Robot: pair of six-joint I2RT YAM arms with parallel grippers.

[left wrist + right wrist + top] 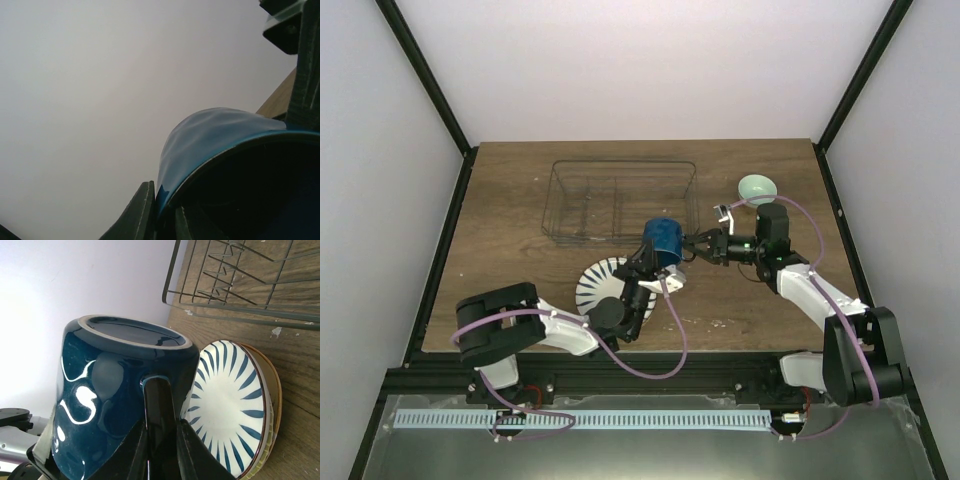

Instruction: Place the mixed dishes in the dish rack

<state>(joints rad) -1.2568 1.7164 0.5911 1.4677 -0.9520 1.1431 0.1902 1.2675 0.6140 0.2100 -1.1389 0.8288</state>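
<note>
Dark blue mug [663, 240] is held clear of the worktop [510, 230], just in front of the near right corner of the dish rack [620, 200], and is gripped from two sides at once. Left end effector [648, 264] is pinched on the mug's wall at the rim; in the left wrist view one finger is seen outside the wall and one inside the mouth. Right end effector [693, 247] is closed on the handle [156, 405], with a finger pressed against each side of it. In the right wrist view the mug's flat base is turned toward the top of the frame. White plate with dark blue radial stripes [595, 282] lies on the worktop near the mug, to its left and nearer the arm bases, partly hidden by the left arm. It is stacked on the yellow-orange plate [276, 390], whose rim shows beneath it. Small pale mint-green bowl [757, 187] is noted on the worktop just past the rack's right end, near the right arm and apart from the mug.
</note>
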